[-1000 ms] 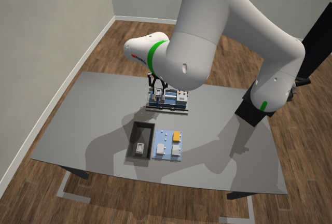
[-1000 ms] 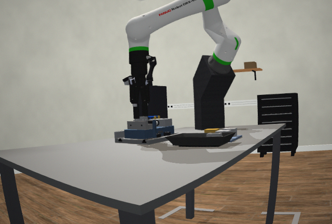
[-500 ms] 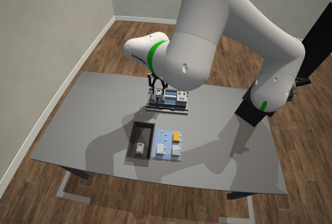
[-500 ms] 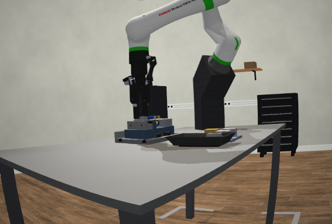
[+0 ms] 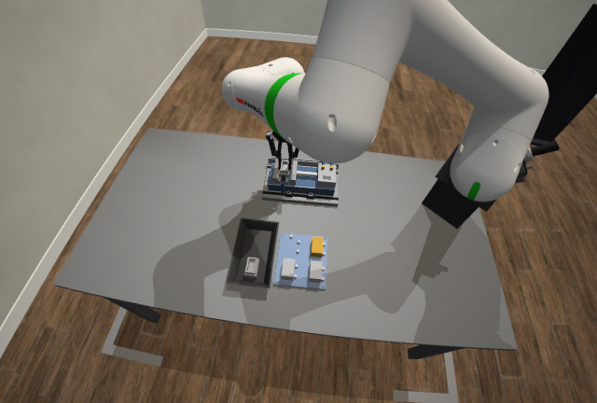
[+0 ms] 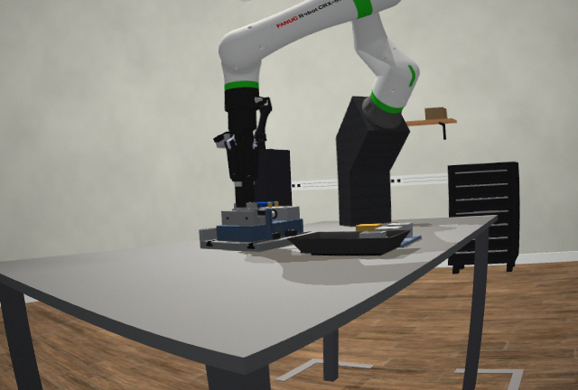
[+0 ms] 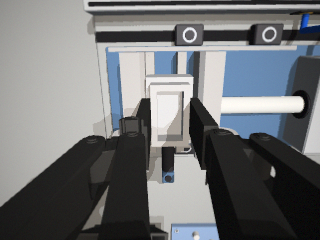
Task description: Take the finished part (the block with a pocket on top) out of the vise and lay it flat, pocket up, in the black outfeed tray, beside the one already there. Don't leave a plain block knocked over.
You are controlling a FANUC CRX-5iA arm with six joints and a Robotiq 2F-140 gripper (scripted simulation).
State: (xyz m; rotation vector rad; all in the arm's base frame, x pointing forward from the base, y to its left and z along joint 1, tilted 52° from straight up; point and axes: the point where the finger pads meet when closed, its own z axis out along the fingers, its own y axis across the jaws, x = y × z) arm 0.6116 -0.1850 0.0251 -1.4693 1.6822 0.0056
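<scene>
The finished part (image 7: 169,111), a pale grey block with a rectangular pocket on top, sits upright in the blue and grey vise (image 5: 301,181). My gripper (image 7: 169,113) reaches straight down over the vise, and its black fingers press on the part's left and right sides. In the top view the gripper (image 5: 284,167) stands at the vise's left end. It also shows in the exterior view (image 6: 245,199) above the vise (image 6: 254,227). The black outfeed tray (image 5: 253,251) lies in front of the vise and holds another pocketed part (image 5: 251,267) at its near end.
A light blue fixture plate (image 5: 301,261) lies right of the tray with an orange block (image 5: 317,245) and two plain grey blocks (image 5: 288,267) (image 5: 315,270), all upright. The vise screw (image 7: 260,105) runs to the right of the part. The arm's black pedestal (image 6: 368,166) stands behind.
</scene>
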